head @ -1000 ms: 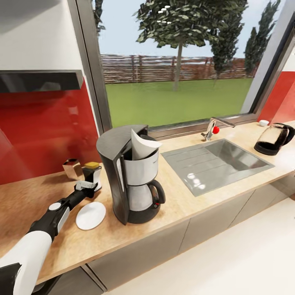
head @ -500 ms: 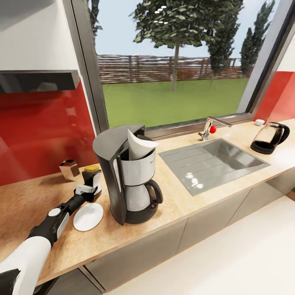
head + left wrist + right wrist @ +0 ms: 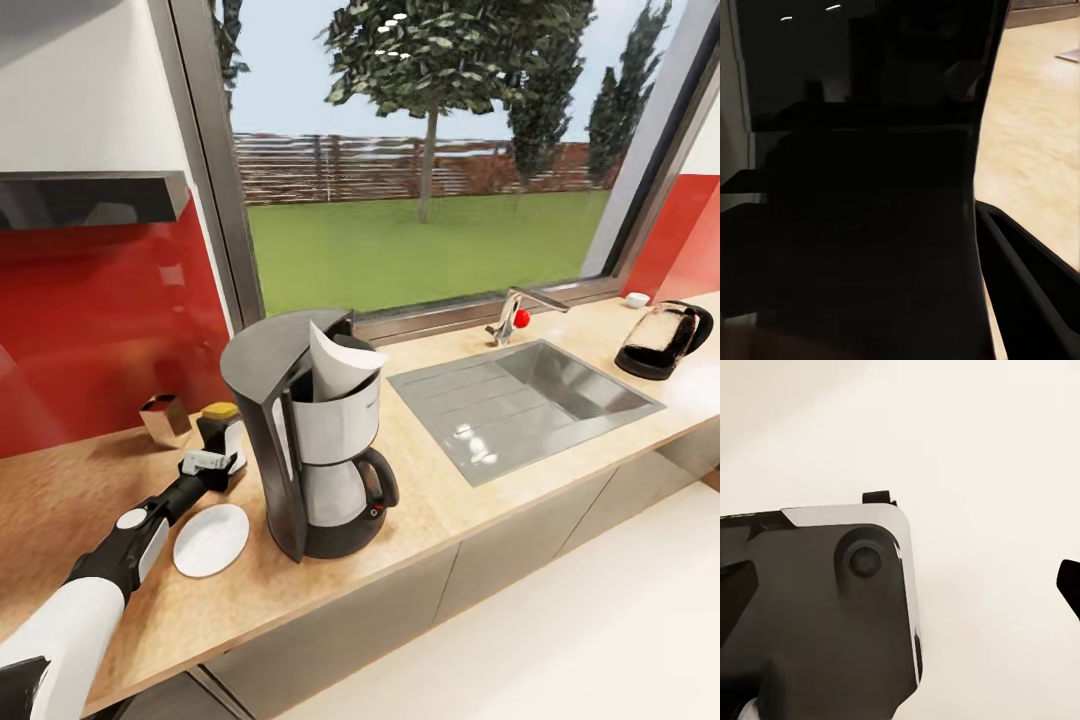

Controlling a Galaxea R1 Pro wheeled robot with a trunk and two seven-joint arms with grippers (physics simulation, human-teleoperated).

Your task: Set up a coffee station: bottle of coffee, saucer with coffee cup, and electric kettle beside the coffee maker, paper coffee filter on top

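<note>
bottle of coffee (image 3: 222,432) upright, cap up | left gripper (image 3: 212,462) clamped on it | saucer (image 3: 211,540) beside coffee maker (image 3: 310,432)

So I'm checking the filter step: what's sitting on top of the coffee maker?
A white paper coffee filter stands in the open top of the coffee maker, its upper edge sticking up above the basket. Its lower part is hidden inside the basket.

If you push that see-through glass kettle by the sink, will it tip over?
The clear glass kettle with black base and handle would probably slide rather than tip, since its base looks wide. It looks breakable, being glass, and it stands well back from the wooden countertop's edge.
</note>
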